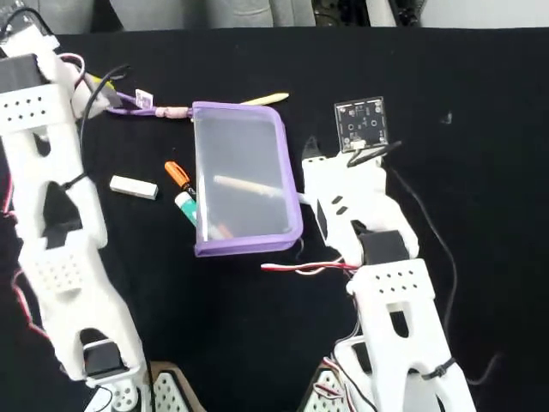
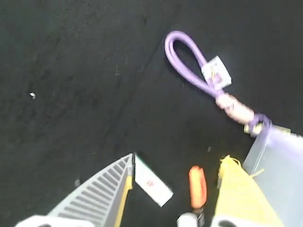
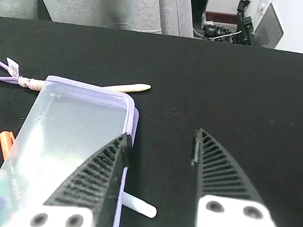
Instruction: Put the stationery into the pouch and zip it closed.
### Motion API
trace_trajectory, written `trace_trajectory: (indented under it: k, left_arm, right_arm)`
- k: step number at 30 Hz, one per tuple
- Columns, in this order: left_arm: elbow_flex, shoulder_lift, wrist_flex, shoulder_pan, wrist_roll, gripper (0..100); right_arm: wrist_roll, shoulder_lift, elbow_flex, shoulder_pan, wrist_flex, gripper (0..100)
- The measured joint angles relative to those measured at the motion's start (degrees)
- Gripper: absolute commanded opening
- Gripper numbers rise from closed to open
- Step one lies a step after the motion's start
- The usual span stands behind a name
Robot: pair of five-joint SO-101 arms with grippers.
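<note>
Nearest item: my right hand (image 3: 162,137), two dark ribbed fingers spread apart and grasping nothing. One finger hangs over the pouch's long purple edge, the other over bare desk.

Item: flat clear plastic pouch with purple trim (image 1: 244,176), lying mid-way across the black desk (image 1: 480,172) between my two arms. A pale stick shows through its window. I cannot tell whether the zip is open.

Item: purple strap loop (image 2: 185,59) with a small white tag (image 2: 216,73), trailing off the pouch's far corner toward my left arm.

Item: my left hand (image 2: 180,158), one grey ribbed finger and one yellow, released and empty, hanging above the desk near the loop.

Item: small white block eraser (image 2: 152,183), loose on the desk, apart from the pouch.

Item: short orange marker (image 2: 197,185), between eraser and pouch, just beside the trim.

Item: green-and-white stick (image 1: 186,207), at the pouch's edge next to the marker.

Item: slim cream pencil (image 3: 128,87), along the pouch's far edge.

Handling note, as I judge it: loading is unfinished, zipping comes later. My right hand should press the trim to stop the pouch sliding. My left hand should drop squarely over the eraser, close across its narrow sides, and keep clear of the marker.
</note>
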Motion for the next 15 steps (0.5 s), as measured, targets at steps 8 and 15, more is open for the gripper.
trace_trajectory:
  k: [8,15]
  left_arm:
    - [-16.79,18.37,-5.71,0.0,10.99,29]
    - [-18.81,29.8,-15.3,0.0,15.03,29]
  right_arm:
    - [0.0,0.0,2.46,0.0,-2.81,21.6]
    - [0.0,0.0,4.84,0.0,-7.3,21.6]
